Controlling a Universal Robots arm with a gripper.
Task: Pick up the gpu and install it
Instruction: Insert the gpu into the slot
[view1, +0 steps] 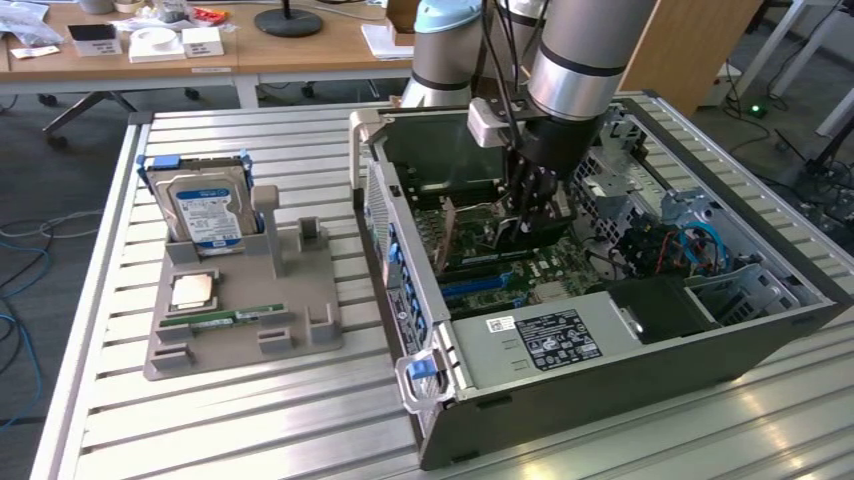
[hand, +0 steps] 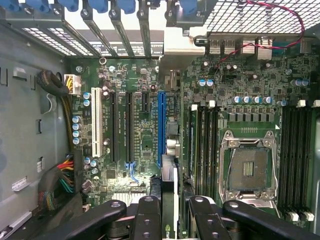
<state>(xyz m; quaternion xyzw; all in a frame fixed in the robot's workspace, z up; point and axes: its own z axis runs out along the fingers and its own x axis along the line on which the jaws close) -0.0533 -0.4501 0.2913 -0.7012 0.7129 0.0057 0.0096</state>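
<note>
The pincer pinches the gpu upright on edge inside the computer case, apparently to line it up with the blue slot.

gpu: edge-on, faces hidden | cut off at frame edge | tool partly covers it
</note>
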